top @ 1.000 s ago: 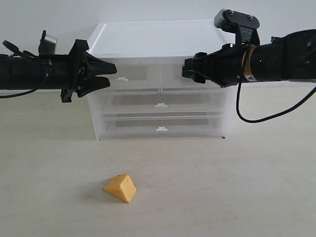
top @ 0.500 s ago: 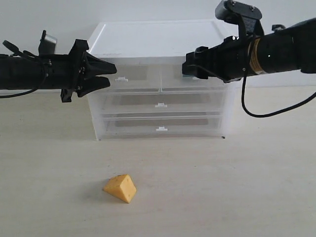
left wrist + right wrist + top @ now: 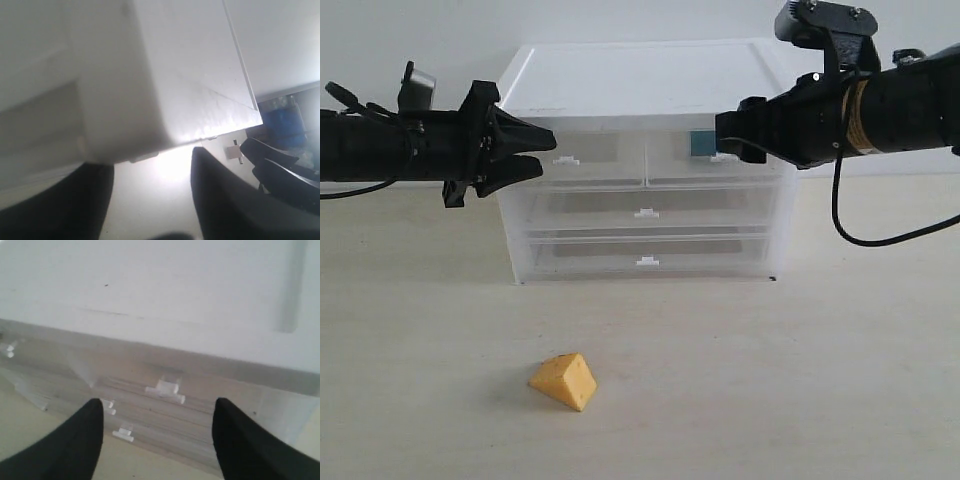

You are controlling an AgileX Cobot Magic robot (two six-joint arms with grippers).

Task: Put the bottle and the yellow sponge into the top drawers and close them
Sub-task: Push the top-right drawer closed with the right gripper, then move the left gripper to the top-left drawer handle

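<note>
The yellow sponge [image 3: 564, 380] lies on the table in front of the cabinet [image 3: 640, 75], far from both grippers. The teal bottle [image 3: 701, 143] shows through the clear front of the right top drawer [image 3: 670, 168]; in the left wrist view the bottle [image 3: 282, 127] is a blue blur. The left top drawer [image 3: 590, 160] looks pushed in. My left gripper [image 3: 546, 150] [image 3: 147, 167] hangs open at the cabinet's left front corner. My right gripper [image 3: 722, 138] [image 3: 158, 405] is open, just before the right drawer's white tab handle [image 3: 165, 388].
Two full-width clear drawers [image 3: 645, 205] sit below the top pair, each with a small white tab. The cabinet stands at the back of a pale table [image 3: 770, 380] against a white wall. The right arm's black cable [image 3: 860, 235] loops down beside the cabinet.
My right arm has risen and drawn back to the right, uncovering the teal bottle behind the right top drawer's front. The left arm and the sponge have not moved.
</note>
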